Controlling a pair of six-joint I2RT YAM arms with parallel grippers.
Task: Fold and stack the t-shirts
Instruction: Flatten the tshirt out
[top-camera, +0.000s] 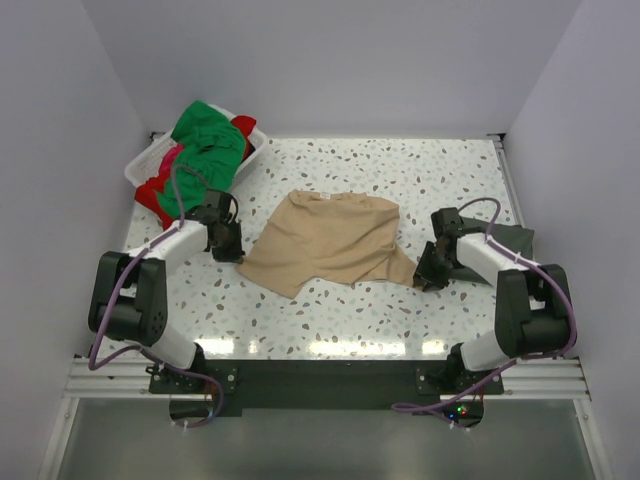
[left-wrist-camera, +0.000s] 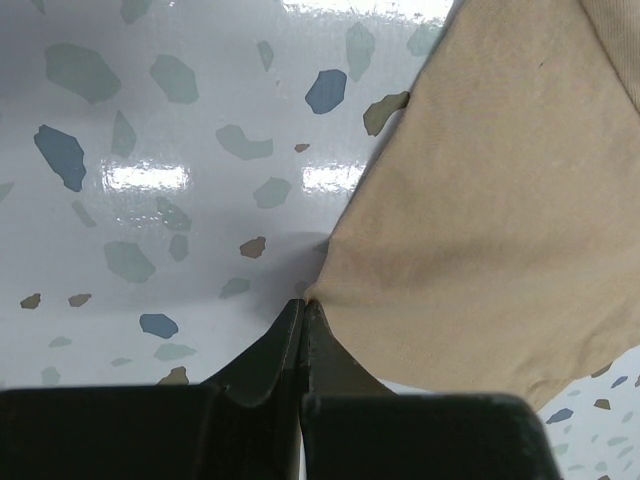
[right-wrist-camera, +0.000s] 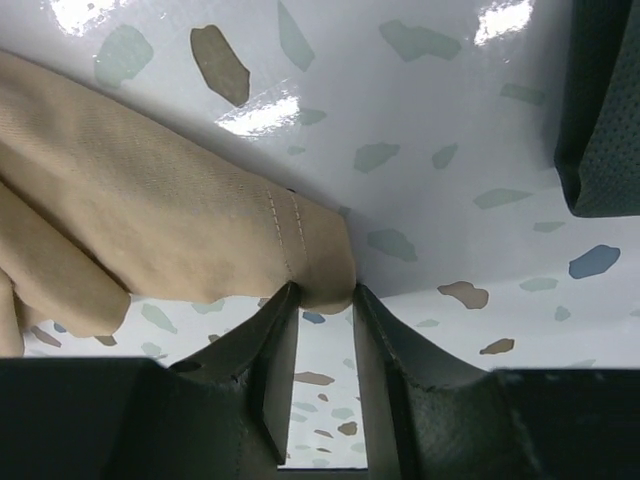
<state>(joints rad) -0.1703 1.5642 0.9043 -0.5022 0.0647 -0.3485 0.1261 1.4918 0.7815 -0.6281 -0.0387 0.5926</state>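
The tan t-shirt (top-camera: 330, 245) lies crumpled and partly spread in the middle of the table. My left gripper (top-camera: 230, 252) is at its left corner; in the left wrist view the jaws (left-wrist-camera: 303, 306) are closed tight, pinching the corner of the tan cloth (left-wrist-camera: 480, 220), which is pulled to a point. My right gripper (top-camera: 428, 276) is at the shirt's right end; its fingertips (right-wrist-camera: 325, 292) are closing on a bunched, stitched hem of the tan shirt (right-wrist-camera: 150, 200). A dark grey shirt (top-camera: 516, 240) lies at the right edge, also seen in the right wrist view (right-wrist-camera: 600, 100).
A white plastic basket (top-camera: 145, 160) stands at the back left, holding green (top-camera: 208, 140), red (top-camera: 152, 190) and pink cloth. The table is white speckled terrazzo (top-camera: 400, 170), walled at the back and both sides.
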